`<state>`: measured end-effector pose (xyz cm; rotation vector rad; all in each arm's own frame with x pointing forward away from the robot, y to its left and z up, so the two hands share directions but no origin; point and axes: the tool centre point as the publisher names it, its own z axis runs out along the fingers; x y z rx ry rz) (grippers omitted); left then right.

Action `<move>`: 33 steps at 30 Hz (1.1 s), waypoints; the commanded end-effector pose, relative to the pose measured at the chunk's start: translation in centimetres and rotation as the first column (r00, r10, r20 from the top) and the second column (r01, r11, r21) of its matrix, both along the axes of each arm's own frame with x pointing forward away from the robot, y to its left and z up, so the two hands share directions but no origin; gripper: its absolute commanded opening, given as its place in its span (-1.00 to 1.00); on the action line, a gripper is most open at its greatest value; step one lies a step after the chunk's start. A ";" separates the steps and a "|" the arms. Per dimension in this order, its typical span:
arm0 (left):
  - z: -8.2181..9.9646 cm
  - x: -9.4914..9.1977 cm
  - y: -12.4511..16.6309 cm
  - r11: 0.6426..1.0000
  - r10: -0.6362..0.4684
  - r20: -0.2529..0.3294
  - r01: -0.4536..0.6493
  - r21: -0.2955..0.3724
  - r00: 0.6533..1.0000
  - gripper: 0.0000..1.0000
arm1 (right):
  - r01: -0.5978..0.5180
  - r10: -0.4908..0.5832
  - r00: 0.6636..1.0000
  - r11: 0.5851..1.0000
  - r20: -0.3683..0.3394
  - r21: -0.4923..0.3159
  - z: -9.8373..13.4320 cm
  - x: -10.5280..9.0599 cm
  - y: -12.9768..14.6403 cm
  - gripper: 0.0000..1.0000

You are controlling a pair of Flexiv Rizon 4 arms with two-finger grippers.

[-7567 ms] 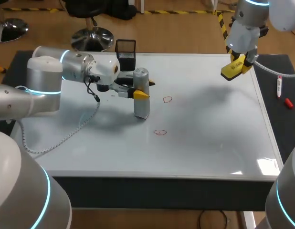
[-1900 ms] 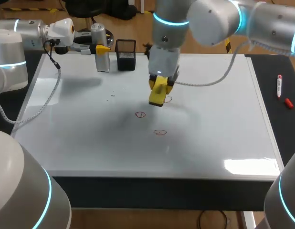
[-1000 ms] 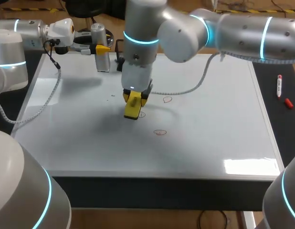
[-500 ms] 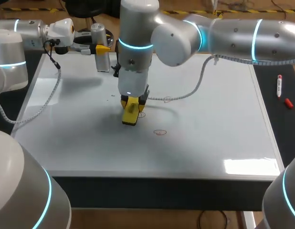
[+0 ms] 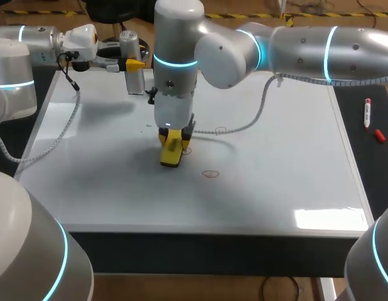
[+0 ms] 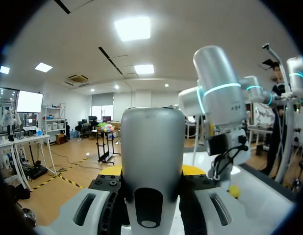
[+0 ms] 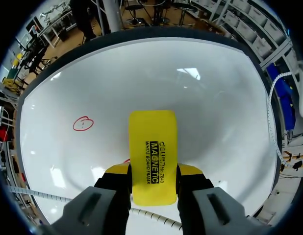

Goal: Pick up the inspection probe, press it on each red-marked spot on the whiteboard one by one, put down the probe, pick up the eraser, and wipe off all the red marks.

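My left gripper (image 5: 132, 64) is shut on the grey cylindrical probe (image 5: 135, 70), holding it upright at the whiteboard's back left corner; in the left wrist view the probe (image 6: 152, 156) fills the space between the fingers. My right arm reaches past the middle, its gripper (image 5: 175, 133) shut on the yellow eraser (image 5: 171, 152), which points down at the whiteboard (image 5: 275, 169). One red mark (image 5: 187, 150) peeks out beside the eraser. Two more red marks (image 5: 210, 174) (image 5: 220, 131) lie to the right. The right wrist view shows the eraser (image 7: 152, 156) in the gripper (image 7: 152, 177) and a red circle (image 7: 83, 123) ahead.
A red marker (image 5: 368, 114) and its cap (image 5: 378, 135) lie on the black mat right of the whiteboard. My right arm's cable (image 5: 244, 122) hangs low over the board's middle. The front half of the whiteboard (image 5: 181, 207) carries nothing.
My right arm has carried the eraser from the back right across the board, to the left and forward, down to the left red mark. The left arm, earlier mid-board with the probe, holds still.
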<state>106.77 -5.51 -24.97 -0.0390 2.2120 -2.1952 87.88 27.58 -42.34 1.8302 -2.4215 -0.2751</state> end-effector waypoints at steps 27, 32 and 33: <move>0.1 -0.1 0.0 1.000 0.002 0.001 -0.002 0.001 1.000 -1.00 | 0.113 -0.118 0.991 0.991 -0.057 -0.078 -2.9 -0.7 -6.5 -1.00; 0.1 -0.1 0.0 1.000 0.002 0.001 -0.002 0.001 1.000 -1.00 | 0.139 -0.145 0.988 0.986 -0.054 -0.091 -2.9 -0.6 -8.0 -1.00; 0.1 -0.1 0.0 1.000 0.002 0.001 -0.002 0.001 1.000 -1.00 | 0.143 -0.148 0.988 0.985 -0.053 -0.092 -2.9 -0.6 -8.1 -1.00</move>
